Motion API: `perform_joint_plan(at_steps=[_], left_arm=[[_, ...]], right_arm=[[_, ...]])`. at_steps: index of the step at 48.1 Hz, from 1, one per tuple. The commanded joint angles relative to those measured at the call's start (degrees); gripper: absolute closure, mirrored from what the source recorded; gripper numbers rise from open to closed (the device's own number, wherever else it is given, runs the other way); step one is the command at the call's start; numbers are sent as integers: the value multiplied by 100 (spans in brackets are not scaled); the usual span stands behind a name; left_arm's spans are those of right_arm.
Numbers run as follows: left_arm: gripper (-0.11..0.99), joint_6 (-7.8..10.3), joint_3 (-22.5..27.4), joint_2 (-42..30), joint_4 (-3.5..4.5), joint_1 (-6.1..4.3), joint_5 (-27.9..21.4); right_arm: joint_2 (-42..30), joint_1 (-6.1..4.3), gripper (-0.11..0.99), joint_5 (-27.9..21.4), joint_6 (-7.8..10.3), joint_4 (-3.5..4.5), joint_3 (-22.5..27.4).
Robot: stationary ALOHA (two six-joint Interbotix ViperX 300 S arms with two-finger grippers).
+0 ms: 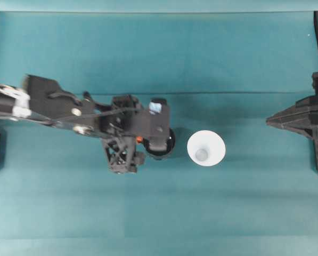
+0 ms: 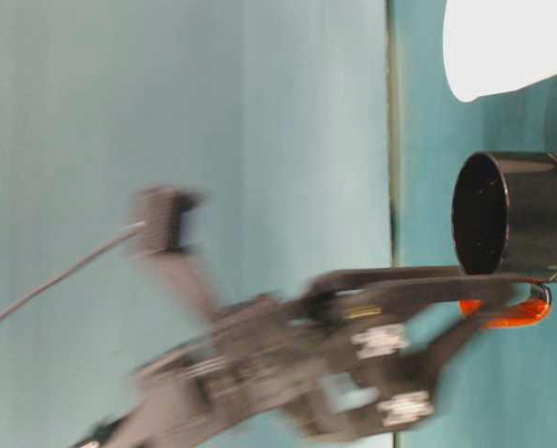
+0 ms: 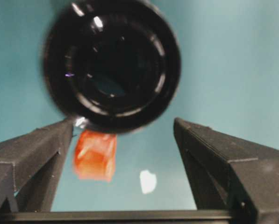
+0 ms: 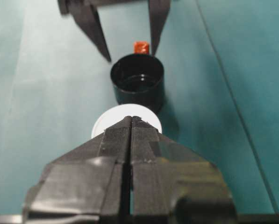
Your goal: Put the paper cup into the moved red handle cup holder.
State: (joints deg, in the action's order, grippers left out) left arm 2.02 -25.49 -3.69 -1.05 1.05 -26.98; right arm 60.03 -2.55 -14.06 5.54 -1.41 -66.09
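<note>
The glossy black round cup holder with the orange-red tab handle (image 4: 138, 83) is standing upright and empty on the teal table (image 1: 148, 213). Just beside it, the plain white tapered paper cup (image 1: 206, 148) is sitting empty, rim up. The left gripper (image 3: 125, 135) is spreading its fingers around the tab. The right gripper (image 4: 131, 122) is resting pressed together.

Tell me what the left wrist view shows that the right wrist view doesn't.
Left wrist view: a small pale scrap on the cloth below the red handle cup holder, and a look straight down into the holder.

Right wrist view: the paper cup just behind the right gripper, whose fingers are pressed together, and the teal table stretching away on both sides.

Both: the black holder, its orange-red handle, and the left gripper open with a finger on each side of that handle.
</note>
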Motion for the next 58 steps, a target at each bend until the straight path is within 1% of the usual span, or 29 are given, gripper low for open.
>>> perform_joint_plan(at_steps=[1,7,12,13,22,24,29,30,33,35,37,41,45,48,49,51,54,58], left_arm=[[-5,26,-9,466,-9,0,-62],[-5,26,-149,976,0,0,-334],[-5,18,-308,1283,-9,0,-519],[-5,18,-343,1336,0,0,-527],[-5,18,-624,1714,-9,0,-536],[-5,18,-659,1775,0,0,-527],[-5,9,-721,1907,-9,-18,-527],[-5,9,-747,1960,0,-26,-527],[-5,0,-791,2057,-9,-35,-527],[-5,-9,-835,2118,-9,-44,-527],[-5,-18,-879,2180,0,-53,-527],[-5,-35,-984,2303,-9,-53,-527],[-5,-35,-1063,2426,-9,-70,-527],[-5,-35,-1134,2531,-9,-79,-527],[-5,-35,-1143,2558,-9,-70,-527],[-5,-44,-1187,2610,0,-79,-527],[-5,-44,-1248,2689,-9,-79,-527],[-5,-44,-1336,2804,-9,-88,-527]], right_arm=[[-79,-18,98,-18,53,-18,88],[-79,-18,98,-62,53,-18,79],[-79,-18,98,-62,62,-18,79],[-79,-18,98,-62,62,-18,79],[-79,-18,98,-88,62,-18,88],[-79,-18,98,-114,79,-26,97],[-105,-18,98,-132,220,-26,114],[-114,-18,98,-141,246,-18,114],[-185,-18,98,-132,316,9,141],[-255,-18,98,-132,343,9,167],[-396,-18,98,-132,360,18,211],[-721,-18,98,-132,360,9,352],[-1116,-18,98,-141,360,18,563],[-1441,-26,98,-167,360,9,712],[-1547,-18,98,-185,360,18,747],[-1758,-18,98,-211,360,9,835],[-2101,-18,97,-246,369,9,932],[-2461,-18,95,-255,413,-18,1055]])
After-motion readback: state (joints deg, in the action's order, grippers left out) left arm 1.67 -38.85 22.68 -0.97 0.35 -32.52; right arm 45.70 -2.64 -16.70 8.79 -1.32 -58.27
